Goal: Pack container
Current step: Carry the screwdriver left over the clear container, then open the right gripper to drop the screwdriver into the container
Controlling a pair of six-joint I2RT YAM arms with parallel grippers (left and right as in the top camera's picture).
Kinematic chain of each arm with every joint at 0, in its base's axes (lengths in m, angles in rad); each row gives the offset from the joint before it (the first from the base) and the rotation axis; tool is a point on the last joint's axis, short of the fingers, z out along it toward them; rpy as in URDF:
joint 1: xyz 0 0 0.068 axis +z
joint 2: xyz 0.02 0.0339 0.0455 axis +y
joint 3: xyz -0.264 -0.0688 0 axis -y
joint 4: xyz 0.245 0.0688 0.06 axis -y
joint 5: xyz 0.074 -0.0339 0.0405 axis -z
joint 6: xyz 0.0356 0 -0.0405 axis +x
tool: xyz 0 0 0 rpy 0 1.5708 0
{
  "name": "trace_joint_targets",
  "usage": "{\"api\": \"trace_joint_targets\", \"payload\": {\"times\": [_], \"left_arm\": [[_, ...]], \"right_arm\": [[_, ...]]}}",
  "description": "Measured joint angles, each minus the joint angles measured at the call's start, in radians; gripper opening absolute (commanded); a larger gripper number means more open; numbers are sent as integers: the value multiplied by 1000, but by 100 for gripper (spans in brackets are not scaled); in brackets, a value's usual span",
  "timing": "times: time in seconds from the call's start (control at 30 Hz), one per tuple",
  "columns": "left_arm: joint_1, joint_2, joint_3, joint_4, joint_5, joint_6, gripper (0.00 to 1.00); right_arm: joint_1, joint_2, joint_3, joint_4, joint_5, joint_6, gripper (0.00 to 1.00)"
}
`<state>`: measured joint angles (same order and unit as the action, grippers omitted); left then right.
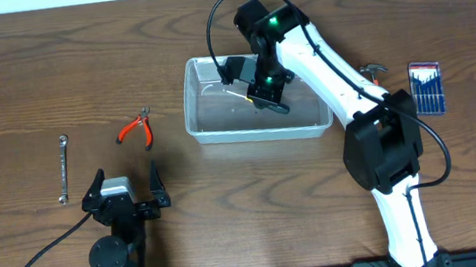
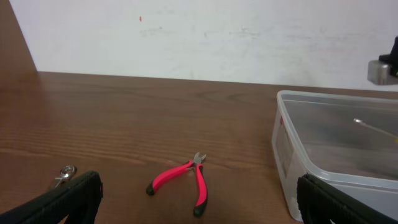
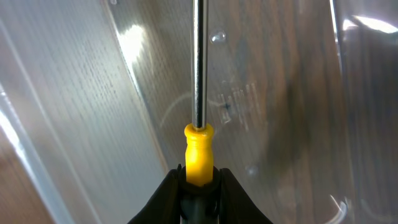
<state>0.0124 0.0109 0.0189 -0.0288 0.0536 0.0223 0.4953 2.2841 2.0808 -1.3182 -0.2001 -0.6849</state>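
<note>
The container (image 1: 303, 115) is a clear rectangular bin at mid-table; it also shows at the right of the left wrist view (image 2: 323, 155). My right gripper (image 1: 262, 90) hangs over its inside, shut on a screwdriver (image 3: 198, 149) with a yellow handle end. The steel shaft (image 3: 198, 62) points across the inside of the bin; its tip also shows in the left wrist view (image 2: 373, 127). My left gripper (image 1: 125, 171) stands open near the front edge, nothing between its fingers (image 2: 68, 199). Red-handled pliers (image 1: 136, 127) lie just ahead of it (image 2: 186, 177).
A small steel wrench (image 1: 62, 169) lies at the left, seen too by the left finger (image 2: 64, 174). A blue screwdriver-set case (image 1: 426, 87) and a small metal tool (image 1: 373, 70) lie right of the bin, beside the right arm.
</note>
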Motion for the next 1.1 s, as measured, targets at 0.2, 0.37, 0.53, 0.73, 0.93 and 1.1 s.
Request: {"api": "trace_joint_targets", "payload": {"times": [0.2, 0.37, 0.53, 0.73, 0.93, 1.1], "left_arm": [[0, 0, 0, 0, 0, 0, 98], [0, 0, 0, 0, 0, 0, 98], [0, 0, 0, 0, 0, 0, 98], [0, 0, 0, 0, 0, 0, 98], [0, 0, 0, 0, 0, 0, 98], [0, 0, 0, 0, 0, 0, 98]], "right_arm": [[0, 0, -76, 55, -2, -2, 3], [0, 0, -122, 92, -2, -2, 4], [0, 0, -176, 128, -2, -2, 6], [0, 0, -238, 165, -3, 3, 6], [0, 0, -251, 174, -2, 10, 43], [0, 0, -252, 179, -3, 18, 72]]}}
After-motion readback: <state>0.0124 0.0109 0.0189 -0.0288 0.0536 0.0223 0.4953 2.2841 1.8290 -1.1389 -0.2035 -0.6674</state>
